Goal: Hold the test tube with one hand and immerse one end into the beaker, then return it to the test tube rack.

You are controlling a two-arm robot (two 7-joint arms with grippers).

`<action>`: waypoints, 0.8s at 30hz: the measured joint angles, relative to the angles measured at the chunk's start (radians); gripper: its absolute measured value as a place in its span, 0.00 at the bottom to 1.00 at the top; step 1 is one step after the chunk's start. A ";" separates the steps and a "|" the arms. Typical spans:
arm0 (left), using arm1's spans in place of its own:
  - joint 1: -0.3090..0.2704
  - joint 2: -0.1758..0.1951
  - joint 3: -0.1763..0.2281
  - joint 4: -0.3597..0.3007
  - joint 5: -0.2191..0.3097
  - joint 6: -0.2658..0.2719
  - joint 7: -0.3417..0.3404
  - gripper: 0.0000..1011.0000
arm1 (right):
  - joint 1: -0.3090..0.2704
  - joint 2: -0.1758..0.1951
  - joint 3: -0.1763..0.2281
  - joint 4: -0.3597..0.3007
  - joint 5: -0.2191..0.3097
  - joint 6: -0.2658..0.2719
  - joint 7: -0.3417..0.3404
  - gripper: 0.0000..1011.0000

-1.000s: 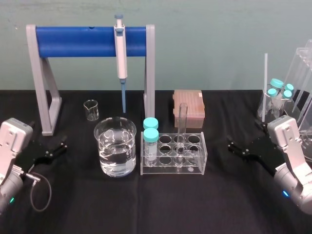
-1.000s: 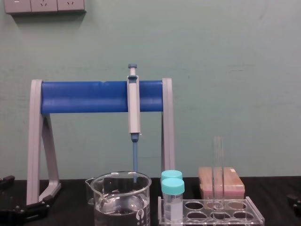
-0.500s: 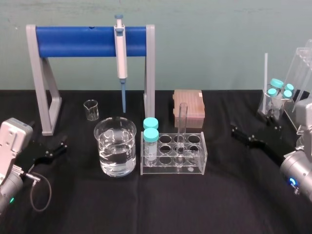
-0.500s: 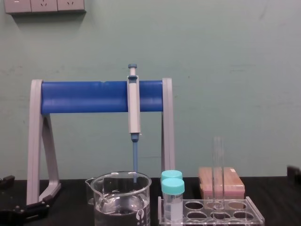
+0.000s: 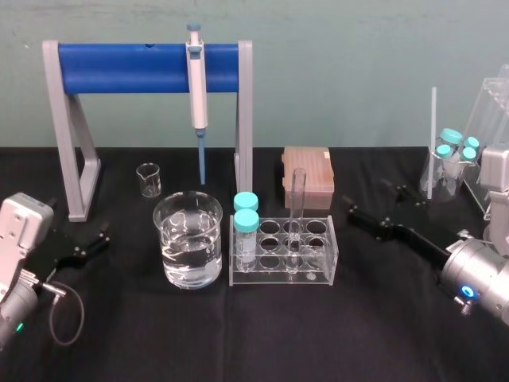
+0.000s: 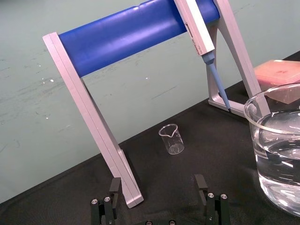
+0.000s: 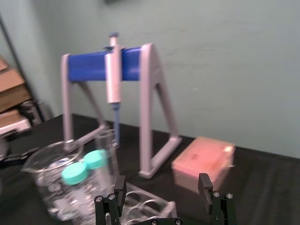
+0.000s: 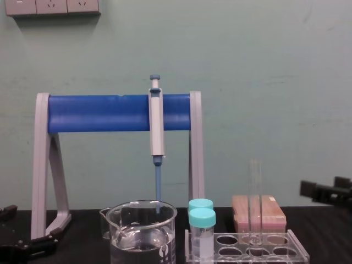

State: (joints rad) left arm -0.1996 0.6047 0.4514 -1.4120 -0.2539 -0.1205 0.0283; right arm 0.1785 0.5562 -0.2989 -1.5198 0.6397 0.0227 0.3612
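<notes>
Item: test tube (image 5: 298,208), long clear glass, standing upright in a hole near the middle of the test tube rack (image 5: 283,270), its open mouth well above the rack's top plate. Rack: low transparent acrylic, on the black table cover (image 5: 262,334), centre of the work area. It also carries two teal-capped vials (image 5: 246,216) at its left end, one behind the other. Beaker (image 5: 188,239): wide clear glass, just beside the rack on the robot's left, apart from it, roughly half filled with clear liquid. Right gripper (image 5: 366,196): black, two-fingered, to the right of the rack and apart from it, with its fingers pointing toward the tube. Its jaws are spread wide, touching neither tube nor rack. In the chest view it sits at the right edge, about level with the tube's upper part. Left gripper (image 6: 157,183): low over the cloth at the far left, well apart from the beaker, jaws likewise spread. Background: grey stand with a blue crossbar (image 5: 143,68), with a grey-and-blue pipette (image 5: 196,87) hanging tip-down from the bar. A small clear beaker (image 5: 148,179) sits between the stand's legs, behind the large one. A pink box (image 5: 307,177) is just behind the rack. Further teal-capped vials (image 5: 455,147) stand in a clear holder at the far right.
</notes>
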 joint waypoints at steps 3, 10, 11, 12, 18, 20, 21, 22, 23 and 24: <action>0.000 0.000 0.000 0.000 0.000 0.000 0.000 0.99 | 0.002 0.000 -0.013 -0.004 -0.004 0.015 0.031 0.99; 0.000 0.000 0.000 0.000 0.000 0.000 0.000 0.99 | 0.021 -0.007 -0.049 0.002 -0.030 0.035 0.093 0.99; 0.000 0.000 0.000 0.000 0.000 0.000 0.000 0.99 | 0.024 -0.008 -0.052 0.004 -0.032 0.035 0.096 0.99; 0.000 0.000 0.000 0.000 0.000 0.000 0.000 0.99 | 0.032 -0.012 -0.057 0.010 -0.037 0.035 0.105 0.99; 0.000 0.000 0.000 0.000 0.000 0.000 0.000 0.99 | 0.078 -0.035 -0.077 0.052 -0.057 0.031 0.131 0.99; 0.000 0.000 0.000 0.000 0.000 0.000 0.000 0.99 | 0.091 -0.041 -0.083 0.066 -0.062 0.027 0.138 0.99; 0.000 0.000 0.000 0.000 0.000 0.000 0.000 0.99 | 0.099 -0.045 -0.086 0.073 -0.064 0.026 0.142 0.99; 0.000 0.000 0.000 0.000 0.000 0.000 0.000 0.99 | 0.115 -0.053 -0.093 0.087 -0.070 0.024 0.149 0.99; 0.000 0.000 0.000 0.000 0.000 0.000 0.000 0.99 | 0.122 -0.057 -0.096 0.095 -0.073 0.024 0.152 0.99; 0.000 0.000 0.000 0.000 0.000 0.000 0.000 0.99 | 0.128 -0.060 -0.099 0.102 -0.075 0.024 0.154 0.99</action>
State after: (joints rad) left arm -0.1995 0.6047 0.4514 -1.4120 -0.2539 -0.1205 0.0283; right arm 0.3068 0.4963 -0.3982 -1.4178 0.5649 0.0464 0.5155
